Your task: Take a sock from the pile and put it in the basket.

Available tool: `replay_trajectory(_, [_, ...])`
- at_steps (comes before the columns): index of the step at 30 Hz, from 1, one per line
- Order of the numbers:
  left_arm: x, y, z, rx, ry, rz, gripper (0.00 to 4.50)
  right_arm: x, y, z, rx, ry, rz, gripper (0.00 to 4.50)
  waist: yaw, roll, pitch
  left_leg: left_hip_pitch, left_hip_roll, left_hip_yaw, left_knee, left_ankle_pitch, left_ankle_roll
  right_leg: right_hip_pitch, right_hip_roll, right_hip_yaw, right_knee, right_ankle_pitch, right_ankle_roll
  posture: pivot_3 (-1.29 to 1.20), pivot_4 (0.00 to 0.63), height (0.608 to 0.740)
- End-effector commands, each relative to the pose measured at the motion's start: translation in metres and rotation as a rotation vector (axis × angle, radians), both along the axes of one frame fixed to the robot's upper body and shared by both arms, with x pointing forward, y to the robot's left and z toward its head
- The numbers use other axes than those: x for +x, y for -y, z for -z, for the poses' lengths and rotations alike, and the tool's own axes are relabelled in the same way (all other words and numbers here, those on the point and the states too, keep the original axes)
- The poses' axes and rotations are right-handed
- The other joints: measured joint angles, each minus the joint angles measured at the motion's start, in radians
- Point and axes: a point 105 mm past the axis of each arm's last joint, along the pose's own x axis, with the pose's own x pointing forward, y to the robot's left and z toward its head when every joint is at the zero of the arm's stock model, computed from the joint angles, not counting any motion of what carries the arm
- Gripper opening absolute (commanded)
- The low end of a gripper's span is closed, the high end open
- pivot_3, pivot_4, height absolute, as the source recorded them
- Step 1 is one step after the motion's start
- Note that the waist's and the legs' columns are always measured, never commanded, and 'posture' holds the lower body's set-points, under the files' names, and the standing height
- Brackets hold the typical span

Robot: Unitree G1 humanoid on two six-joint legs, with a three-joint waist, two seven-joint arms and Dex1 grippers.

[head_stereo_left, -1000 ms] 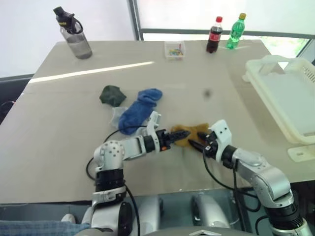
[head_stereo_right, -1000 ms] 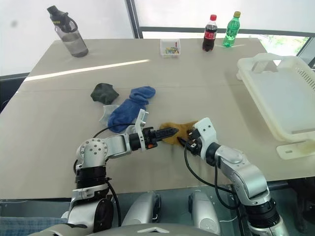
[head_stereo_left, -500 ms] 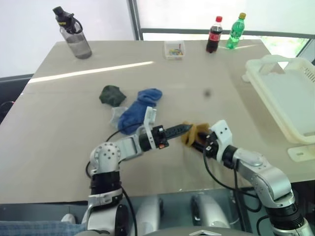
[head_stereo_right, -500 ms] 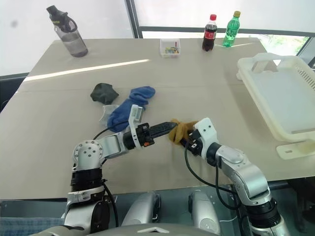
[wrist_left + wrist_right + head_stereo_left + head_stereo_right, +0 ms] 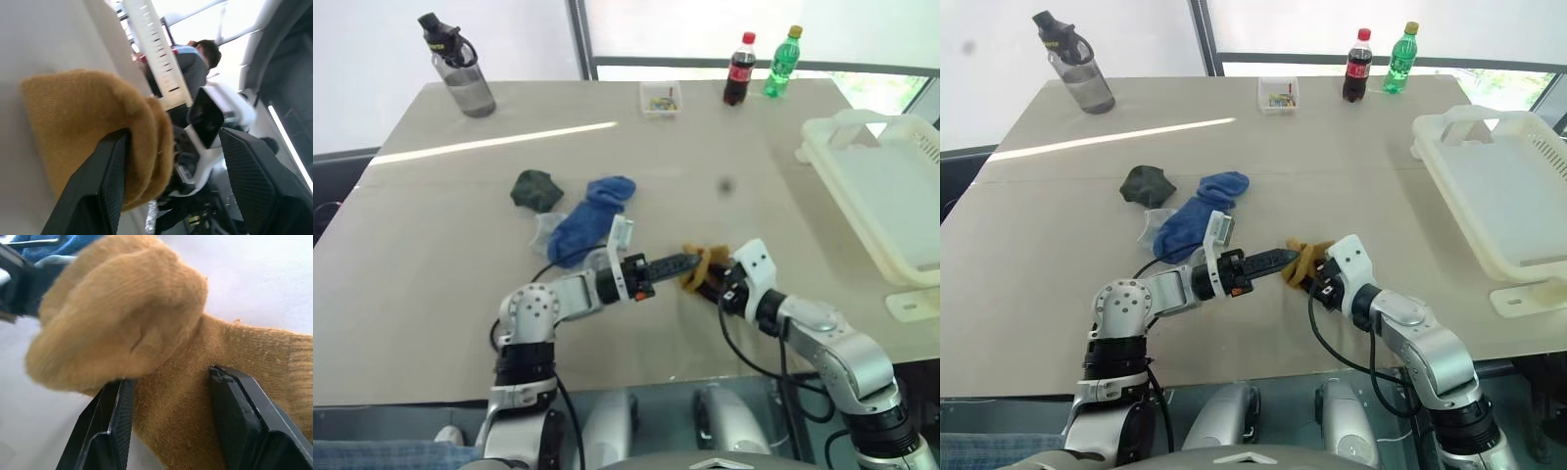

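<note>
The mustard-yellow sock (image 5: 697, 264) is bunched up on the table between my two grippers. My left gripper (image 5: 683, 261) points right and is open. In the left wrist view the sock (image 5: 88, 117) is folded over one finger (image 5: 110, 186), and the other finger stands clear of it. My right gripper (image 5: 710, 284) is open, and the sock (image 5: 171, 396) lies flat between its fingers (image 5: 110, 431). The rest of the pile, a blue sock (image 5: 592, 220) and a dark green wad (image 5: 536, 189), lies to the left. The cream basket (image 5: 847, 122) stands at the right edge.
At the back of the table stand a grey water bottle (image 5: 460, 67), a small clear box (image 5: 661, 99), a cola bottle (image 5: 738, 69) and a green bottle (image 5: 782, 61). The left wrist view shows a person (image 5: 195, 63) beyond the basket.
The sock lay flat a second ago. My left gripper has risen slightly with one end folded over its finger, bunching the sock. The right arm has not moved.
</note>
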Motion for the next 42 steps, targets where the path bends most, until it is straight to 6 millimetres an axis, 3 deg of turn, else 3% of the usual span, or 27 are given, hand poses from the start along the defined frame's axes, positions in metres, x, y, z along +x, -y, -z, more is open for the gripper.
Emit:
replay_trajectory(1, [-0.003, 0.001, -0.012, -0.051, 0.056, 0.031, 3.05, -0.002, -0.001, -0.013, 0.008, 0.053, -0.003, 2.44, 0.0, 0.0, 0.0, 0.0, 0.0, 0.0, 0.0, 0.0, 0.0, 0.0, 0.0, 0.0, 0.0, 0.0, 0.0, 0.0, 0.15, 0.74])
replay_trajectory(18, [-0.009, -0.001, -0.034, -0.16, 0.137, 0.077, 3.05, 0.0, -0.001, -0.015, 0.001, 0.061, -0.003, 2.44, 0.0, 0.0, 0.0, 0.0, 0.0, 0.0, 0.0, 0.0, 0.0, 0.0, 0.0, 0.0, 0.0, 0.0, 0.0, 0.0, 0.15, 0.74])
replay_trajectory(22, [-0.008, 0.006, -0.029, -0.138, 0.13, 0.083, 3.05, 0.001, -0.002, -0.017, -0.004, 0.072, -0.004, 2.44, 0.0, 0.0, 0.0, 0.0, 0.0, 0.0, 0.0, 0.0, 0.0, 0.0, 0.0, 0.0, 0.0, 0.0, 0.0, 0.0, 0.15, 0.74])
replay_trajectory(28, [-0.005, 0.017, -0.023, -0.129, 0.115, 0.094, 3.05, 0.002, 0.007, -0.036, 0.022, 0.109, 0.004, 2.44, 0.001, 0.0, 0.0, -0.001, 0.0, 0.0, 0.0, 0.0, 0.0, 0.0, 0.0, 0.0, 0.0, 0.0, 0.0, 0.0, 0.15, 0.74])
replay_trajectory(34, [-0.002, 0.017, -0.022, -0.125, 0.111, 0.095, 3.05, -0.009, 0.019, -0.061, 0.023, 0.117, -0.068, 2.44, 0.001, 0.0, 0.001, -0.001, 0.0, 0.0, 0.0, 0.0, 0.0, 0.0, 0.0, 0.0, 0.0, 0.0, 0.0, 0.0, 0.15, 0.74])
replay_trajectory(42, [0.003, 0.018, -0.02, -0.12, 0.11, 0.085, 3.05, -0.019, 0.027, -0.06, -0.009, 0.073, -0.11, 2.44, 0.001, 0.0, 0.001, -0.001, 0.0, 0.0, 0.0, 0.0, 0.0, 0.0, 0.0, 0.0, 0.0, 0.0, 0.0, 0.0, 0.15, 0.74])
